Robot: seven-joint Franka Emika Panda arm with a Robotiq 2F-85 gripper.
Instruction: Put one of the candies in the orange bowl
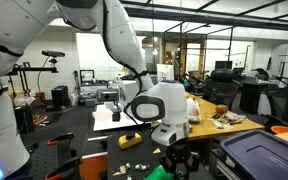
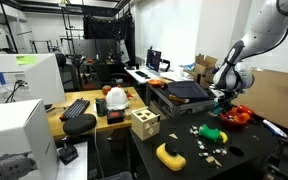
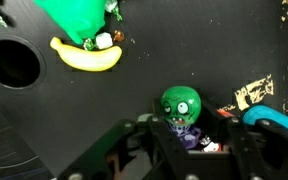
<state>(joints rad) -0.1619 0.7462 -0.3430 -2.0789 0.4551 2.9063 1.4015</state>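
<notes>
Pincer (image 3: 189, 138) jaws partly drawn together about a small purple-bodied zombie toy with a green head; whether it is truly clamped cannot be told. Round orange bowl (image 2: 240, 116) sits just beside. Risk: a loose hold drops the toy outside the rim.

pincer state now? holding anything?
Pincer: closed on what looks like a small green-headed zombie toy; grip partly hidden in the wrist view.

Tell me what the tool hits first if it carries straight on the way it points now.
Most likely the black table. In the wrist view the green toy head sits just ahead of the tool, roughly centred between the fingers, above the black table. How far apart they are is unclear.
</notes>
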